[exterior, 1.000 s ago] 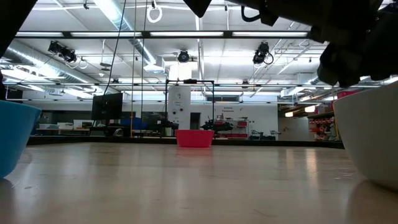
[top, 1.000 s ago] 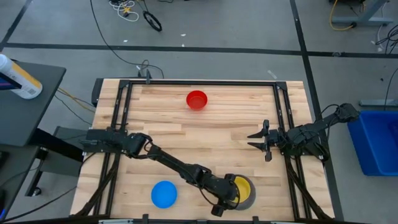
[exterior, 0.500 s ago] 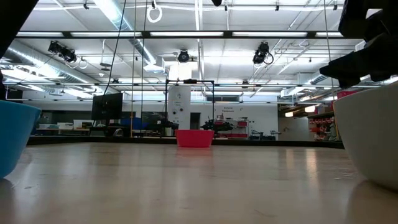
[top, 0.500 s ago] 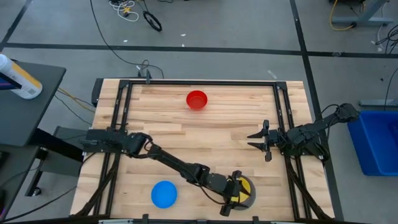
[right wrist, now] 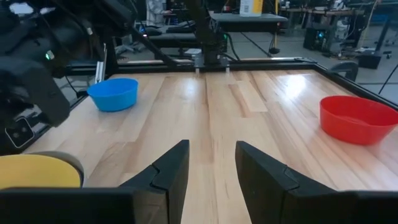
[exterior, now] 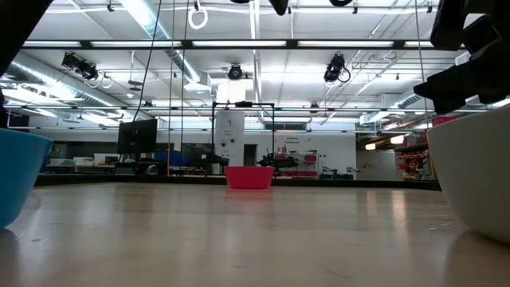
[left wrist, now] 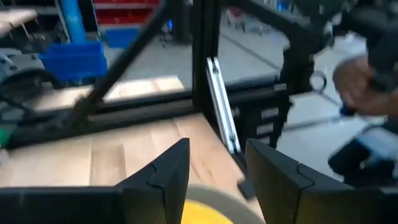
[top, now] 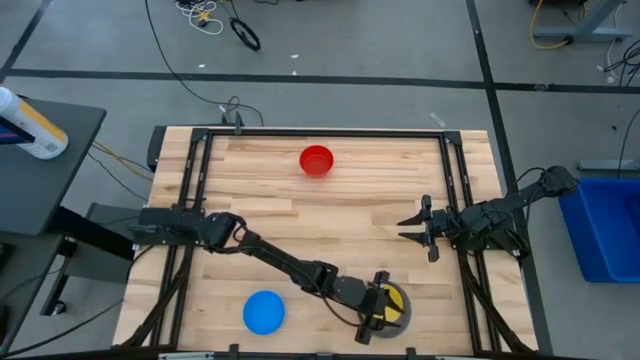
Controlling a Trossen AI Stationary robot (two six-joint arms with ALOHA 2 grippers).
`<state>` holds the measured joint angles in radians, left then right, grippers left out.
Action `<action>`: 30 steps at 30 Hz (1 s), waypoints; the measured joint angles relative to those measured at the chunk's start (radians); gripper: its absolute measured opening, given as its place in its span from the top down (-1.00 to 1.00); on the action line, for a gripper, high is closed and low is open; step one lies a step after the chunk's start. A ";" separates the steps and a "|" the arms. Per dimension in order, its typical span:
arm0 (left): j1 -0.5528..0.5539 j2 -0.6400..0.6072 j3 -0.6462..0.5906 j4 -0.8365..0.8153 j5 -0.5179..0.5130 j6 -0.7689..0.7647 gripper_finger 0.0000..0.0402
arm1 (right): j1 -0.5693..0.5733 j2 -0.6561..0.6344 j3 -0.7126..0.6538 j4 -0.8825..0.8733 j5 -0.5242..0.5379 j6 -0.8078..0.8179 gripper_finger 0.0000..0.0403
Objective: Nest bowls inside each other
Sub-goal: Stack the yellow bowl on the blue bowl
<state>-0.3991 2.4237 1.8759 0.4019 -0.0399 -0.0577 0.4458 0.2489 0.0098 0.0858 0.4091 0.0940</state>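
The yellow bowl (top: 394,298) is sitting mouth up, without any long axis, inside the grey bowl (top: 401,318) near the table's (top: 360,215) front edge; the left gripper (top: 371,318) has moved over its rim and is narrowing, its grasp unclear; the right gripper (top: 418,227) is waiting parted at the right edge.

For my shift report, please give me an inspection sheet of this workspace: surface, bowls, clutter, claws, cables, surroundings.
Surface: wooden table, black frame around it.
Job's things: red bowl at the far side; light blue bowl near the front edge; yellow bowl sitting inside the grey bowl. Dark blue bowl: not visible.
Clutter: nothing seen on the table.
Claws: left claw over the yellow bowl's rim, fingers apart; right claw waiting open at the right side.
Cables: loose cables on the floor behind.
Surroundings: blue bin right, dark side table left.
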 joint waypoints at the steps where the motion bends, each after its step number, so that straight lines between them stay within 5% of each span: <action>1: 0.001 0.000 0.000 0.023 0.000 -0.010 0.18 | 0.000 0.000 0.000 0.000 0.000 0.000 0.31; 9: 0.012 0.000 -0.030 0.085 -0.060 -0.073 0.33 | 0.000 0.000 0.000 0.000 0.000 0.000 0.31; 18: 0.010 0.001 -0.087 0.148 -0.094 -0.112 0.95 | 0.000 0.000 0.000 0.000 0.000 -0.003 0.30; 30: 0.009 0.054 -0.086 0.154 -0.010 -0.172 0.99 | 0.000 0.000 0.000 0.002 0.001 -0.004 0.30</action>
<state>-0.3903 2.4773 1.7900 0.5561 -0.0503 -0.2297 0.4458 0.2492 0.0101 0.0879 0.4101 0.0902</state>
